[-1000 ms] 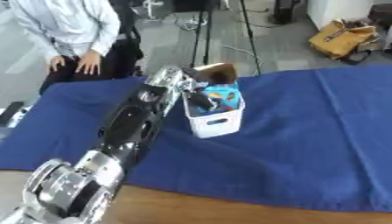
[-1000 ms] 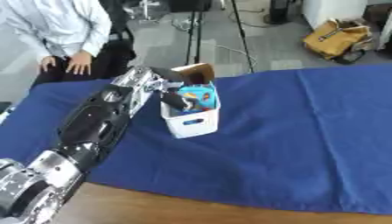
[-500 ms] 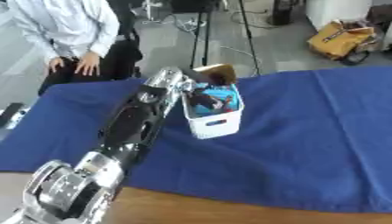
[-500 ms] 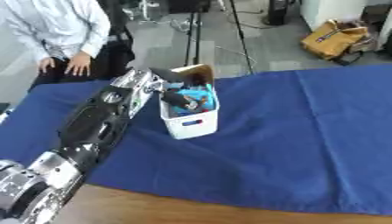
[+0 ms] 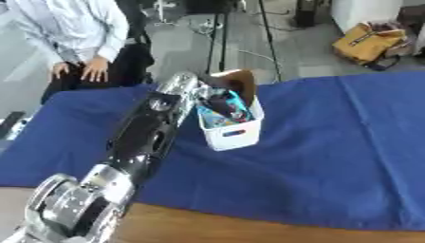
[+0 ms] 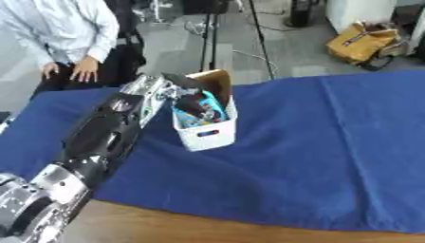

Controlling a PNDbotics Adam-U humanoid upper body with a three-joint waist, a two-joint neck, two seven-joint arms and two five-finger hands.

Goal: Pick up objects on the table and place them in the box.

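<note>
A white box [image 5: 235, 135] stands on the blue cloth, left of the middle. Inside it lies a light-blue thing [image 5: 238, 101], and a brown piece [image 5: 242, 80] stands up at its far side. My left arm stretches from the lower left corner up to the box. My left hand [image 5: 189, 86] reaches over the box's left rim, its fingers at the light-blue thing. How the hand stands there is too blurred to make out. My right hand shows in neither view.
The blue cloth [image 5: 340, 142] covers the table, with a bare wooden strip [image 5: 249, 228] along the near edge. A person [image 5: 83, 42] sits just beyond the far left edge. A yellow bag [image 5: 369, 42] and stand legs are on the floor behind.
My left hand stays over the box's left rim, its fingers moved and the light-blue thing tilted. The box has not moved.
</note>
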